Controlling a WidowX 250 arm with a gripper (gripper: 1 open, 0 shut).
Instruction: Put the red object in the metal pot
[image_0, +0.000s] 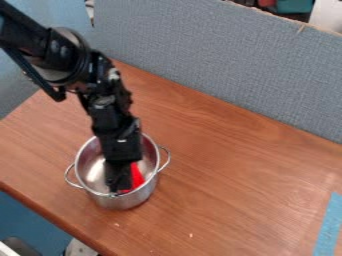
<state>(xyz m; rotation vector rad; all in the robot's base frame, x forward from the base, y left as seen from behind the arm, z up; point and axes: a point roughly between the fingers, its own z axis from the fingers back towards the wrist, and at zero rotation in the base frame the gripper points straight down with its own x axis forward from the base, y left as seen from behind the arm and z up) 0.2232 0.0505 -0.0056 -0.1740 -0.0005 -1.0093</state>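
Camera: wooden table (247, 175), grey partition (227, 60) behind; claw (126, 176) clenched inside the metal pot (91, 180) by the red object (139, 178).

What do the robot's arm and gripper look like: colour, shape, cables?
The arm is black all over, made of thick, blocky segments. The gripper is black too and narrower. No cables can be made out.

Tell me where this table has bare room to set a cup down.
Widest bare patch: the right half of the table, between the metal pot and the table's right edge. Another strip runs along the back, between the pot and the grey partition. Crowded: the left, where the gripper stands in the pot beside the red block.
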